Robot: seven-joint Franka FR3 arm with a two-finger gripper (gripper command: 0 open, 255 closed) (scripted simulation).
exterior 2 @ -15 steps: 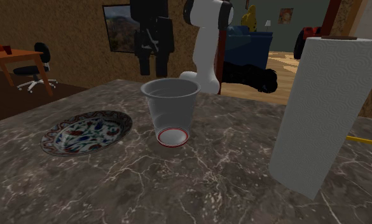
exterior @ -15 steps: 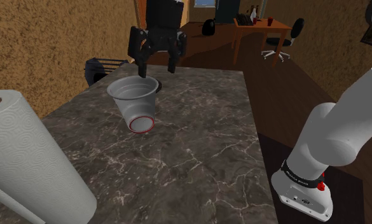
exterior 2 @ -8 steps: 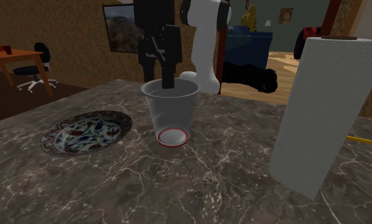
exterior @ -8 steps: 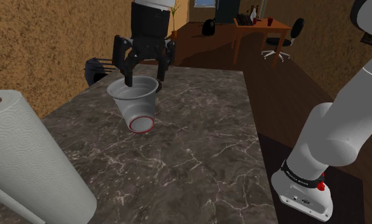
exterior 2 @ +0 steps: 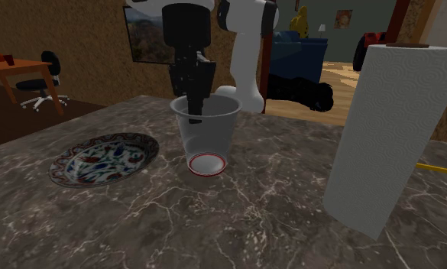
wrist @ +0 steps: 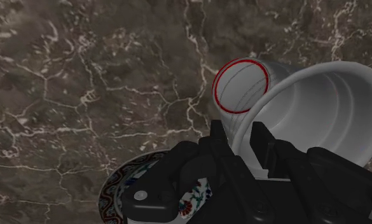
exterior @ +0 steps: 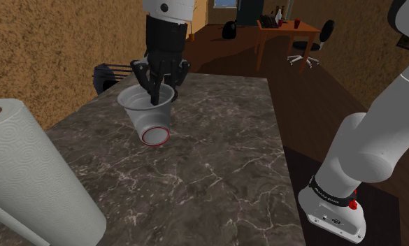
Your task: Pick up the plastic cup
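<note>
A whitish translucent cup (exterior: pixel 148 115) with a red ring at its base stands upright on the dark marble counter (exterior: pixel 217 175). My black gripper (exterior: pixel 156 93) has come down over the cup's far rim and is shut on the wall, one finger inside and one outside. In the second exterior view the gripper (exterior 2: pixel 196 115) dips into the cup (exterior 2: pixel 208 137) at its back edge. From the wrist camera, the fingers (wrist: pixel 219 137) pinch the cup's rim (wrist: pixel 318 102). The cup's base rests on the counter.
A patterned plate (exterior 2: pixel 103 159) lies beside the cup on the counter. A tall paper towel roll (exterior: pixel 35 182) stands near the counter's front corner. A black wire rack (exterior: pixel 112 75) sits past the far edge. The floor drops off beyond the counter's right edge.
The gripper came down from above the cup onto its rim. Its fingers, wide apart before, have shut on the cup's wall. The cup has stayed in place.
</note>
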